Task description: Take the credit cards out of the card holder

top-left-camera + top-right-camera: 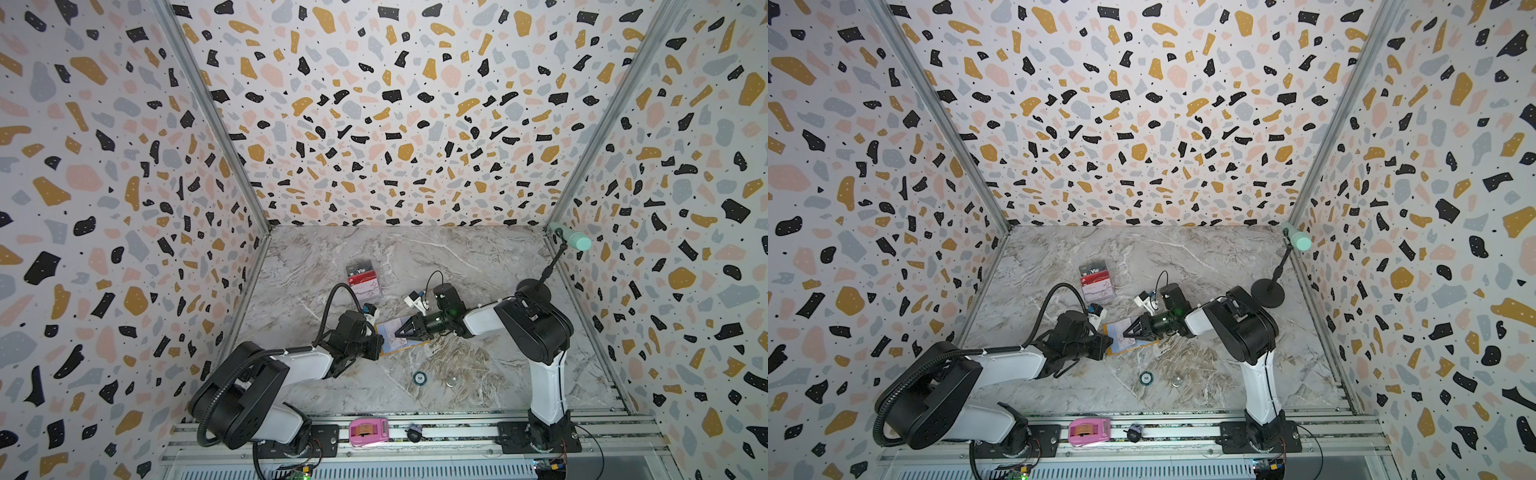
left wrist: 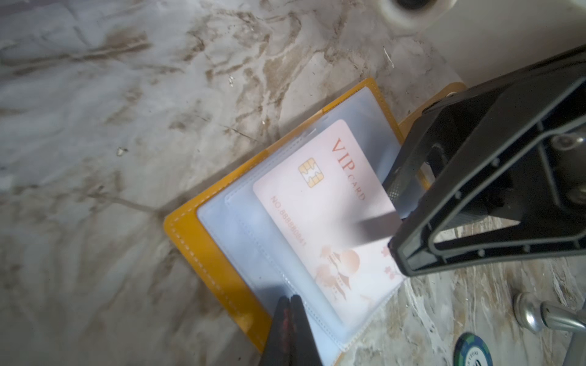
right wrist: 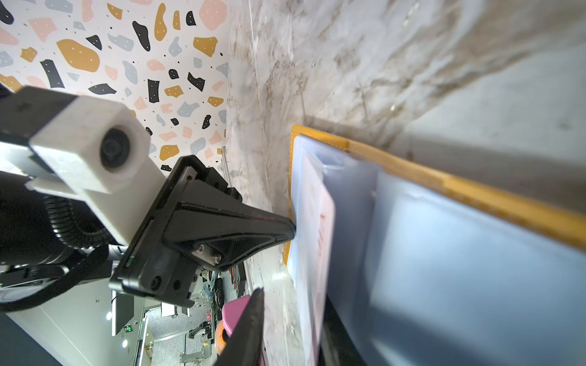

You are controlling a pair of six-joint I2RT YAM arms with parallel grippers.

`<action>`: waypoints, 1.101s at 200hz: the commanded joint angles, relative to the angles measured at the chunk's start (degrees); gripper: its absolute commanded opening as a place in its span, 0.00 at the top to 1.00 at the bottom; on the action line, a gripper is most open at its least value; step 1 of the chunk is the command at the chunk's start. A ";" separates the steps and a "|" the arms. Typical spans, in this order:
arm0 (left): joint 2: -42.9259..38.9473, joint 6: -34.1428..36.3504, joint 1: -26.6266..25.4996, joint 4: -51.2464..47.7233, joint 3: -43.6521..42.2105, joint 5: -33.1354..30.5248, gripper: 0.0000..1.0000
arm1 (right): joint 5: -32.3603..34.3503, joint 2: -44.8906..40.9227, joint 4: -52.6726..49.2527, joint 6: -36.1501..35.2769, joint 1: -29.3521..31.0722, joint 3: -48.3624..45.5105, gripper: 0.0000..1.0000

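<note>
Near the middle of the marble tabletop (image 1: 478,257), the step in hand is judged to be extraction of a card from the opened holder. Both arms reach inward, low over the surface. The left arm (image 1: 299,361) lies stretched out from its base with the wrist dropped. The right arm (image 1: 536,320) is folded at the elbow, its forearm nearly level and pointing across toward the left. The card holder (image 2: 196,240) lies flat and open between the two grippers, mustard cover down, clear sleeves (image 2: 241,240) up. Well apart from it, toward the far wall, a clear stand (image 1: 374,296) carries credit cards (image 1: 362,274) already out. One pale card (image 2: 317,202) with a gold chip and red "VIP CARD" lettering lies in the sleeves; how far it has cleared them cannot be told. The left gripper (image 2: 289,304) has its jaws pressed together, tip bearing on a sleeve edge — whether film is nipped cannot be told. The right gripper (image 2: 392,221) has its jaws part-spread on either side of the card's edge, not closed on it. The next move calls for closing on that thin edge and drawing it out in line with the sleeve while the left tip pins the holder.
</note>
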 commanded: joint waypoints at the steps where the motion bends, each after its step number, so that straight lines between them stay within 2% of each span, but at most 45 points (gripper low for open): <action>1: 1.59 1.19 -0.29 -3.58 -0.86 -1.48 1.00 | -0.65 -3.98 1.91 0.54 -0.59 -0.80 0.72; 108: 1.66 1.26 -0.29 -3.67 -0.86 -1.34 1.00 | 0.13 -5.16 1.41 0.23 -1.14 -1.29 0.80; 166: 1.80 1.19 -0.29 -3.67 -0.77 -1.39 1.00 | 4.03 -6.84 -5.11 -3.74 -1.35 -0.23 0.89; 197: 1.67 1.22 -0.29 -3.63 -0.85 -1.34 1.00 | 4.88 -7.92 -6.35 -4.53 -1.97 -0.63 0.99; 220: 1.67 1.28 -0.29 -3.58 -0.77 -1.36 1.00 | 5.08 -8.39 -7.29 -5.16 -2.41 -0.79 0.99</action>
